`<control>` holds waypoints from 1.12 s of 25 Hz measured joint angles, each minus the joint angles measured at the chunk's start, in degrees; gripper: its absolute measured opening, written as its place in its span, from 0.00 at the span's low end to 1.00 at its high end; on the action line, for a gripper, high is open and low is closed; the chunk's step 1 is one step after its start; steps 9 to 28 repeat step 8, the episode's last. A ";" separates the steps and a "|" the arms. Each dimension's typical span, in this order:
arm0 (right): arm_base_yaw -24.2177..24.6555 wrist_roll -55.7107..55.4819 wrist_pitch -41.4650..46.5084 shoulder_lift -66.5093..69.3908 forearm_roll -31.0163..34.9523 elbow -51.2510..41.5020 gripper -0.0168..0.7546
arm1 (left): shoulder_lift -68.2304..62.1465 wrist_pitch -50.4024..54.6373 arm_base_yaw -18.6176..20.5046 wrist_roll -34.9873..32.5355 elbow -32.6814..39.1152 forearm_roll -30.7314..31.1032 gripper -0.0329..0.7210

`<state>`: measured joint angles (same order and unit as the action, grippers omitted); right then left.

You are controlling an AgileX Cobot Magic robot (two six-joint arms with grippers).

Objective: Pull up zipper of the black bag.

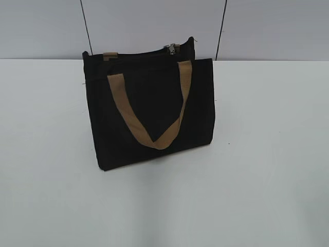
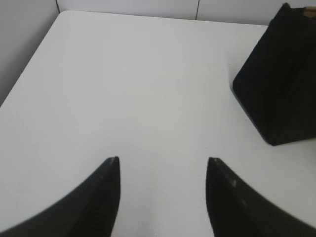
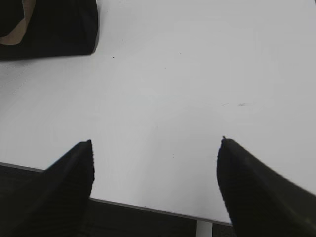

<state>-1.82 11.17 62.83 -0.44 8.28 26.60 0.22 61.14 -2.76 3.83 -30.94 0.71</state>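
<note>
The black bag (image 1: 154, 110) is seen standing upright, its front panel crossed by a tan loop handle that hangs down in a V. The zipper (image 1: 171, 49), a small shiny silver pull, is found on the bag's top edge, near its right end.

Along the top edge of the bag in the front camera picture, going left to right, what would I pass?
Tan strap end → shiny zipper → the black bag's raised right corner.

Left tool (image 2: 163, 160): black tapered fingers (image 2: 106, 197). Right tool (image 3: 156, 142): black, ribbed texture.
</note>
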 joint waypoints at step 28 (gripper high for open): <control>0.00 -0.05 0.00 0.00 0.00 0.00 0.78 | 0.00 0.00 2.95 0.00 0.00 0.00 0.55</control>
